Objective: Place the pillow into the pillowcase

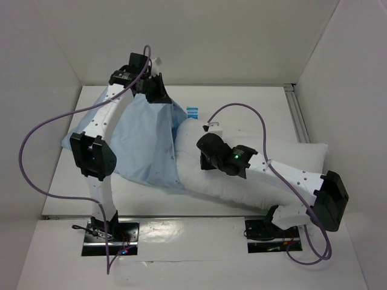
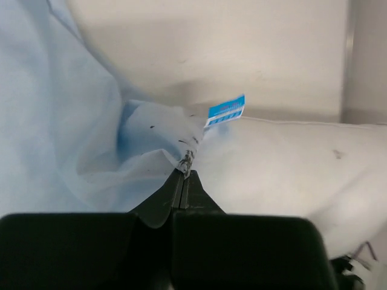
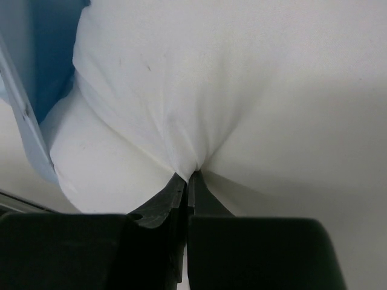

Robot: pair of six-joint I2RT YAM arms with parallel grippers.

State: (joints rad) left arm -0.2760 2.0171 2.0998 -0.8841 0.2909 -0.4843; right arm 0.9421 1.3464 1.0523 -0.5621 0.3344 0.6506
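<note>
The white pillow [image 1: 266, 154] lies across the table from the centre to the right, its blue tag [image 1: 192, 112] at the left end. Its left end sits in the mouth of the light blue pillowcase [image 1: 142, 148], which spreads to the left. My left gripper [image 1: 158, 92] is at the back, shut on the pillowcase's upper edge and holding it up; in the left wrist view the gripper [image 2: 186, 169] pinches the pillowcase's hem [image 2: 151, 130] beside the tag [image 2: 227, 110] and the pillow [image 2: 290, 163]. My right gripper [image 1: 204, 152] is shut on a pinch of the pillow [image 3: 199, 90]; the pillowcase [image 3: 42, 54] shows upper left.
White walls close in the table at the back and both sides. A metal rail [image 1: 298, 115] runs along the right edge. Purple cables [image 1: 36, 133] loop off both arms. The arm bases [image 1: 109, 232] stand at the near edge.
</note>
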